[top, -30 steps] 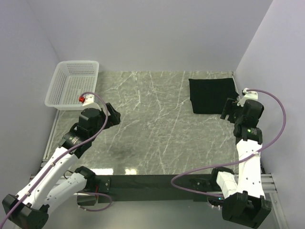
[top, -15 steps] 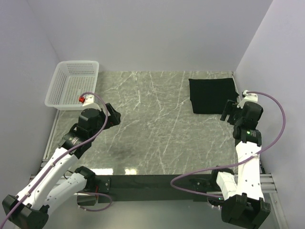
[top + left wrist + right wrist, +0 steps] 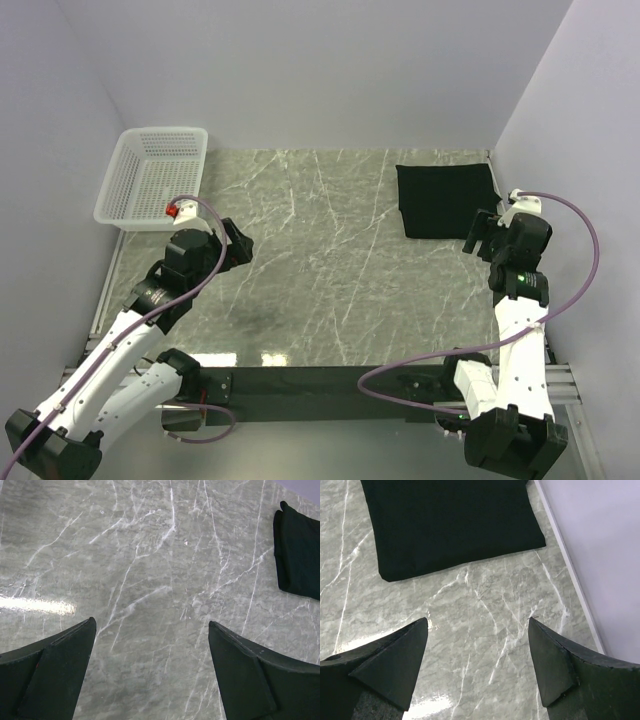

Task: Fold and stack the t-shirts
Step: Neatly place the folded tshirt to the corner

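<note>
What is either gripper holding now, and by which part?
Nothing. The left gripper and right gripper are both open and empty; the folded black t-shirt lies on the table, clear of both.

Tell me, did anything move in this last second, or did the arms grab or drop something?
Hardly anything. The right arm eased very slightly back toward its base; the right gripper stays open and empty beside the folded black t-shirt. The left gripper, open, and the white basket kept their places. Nothing was grabbed or let go.
</note>
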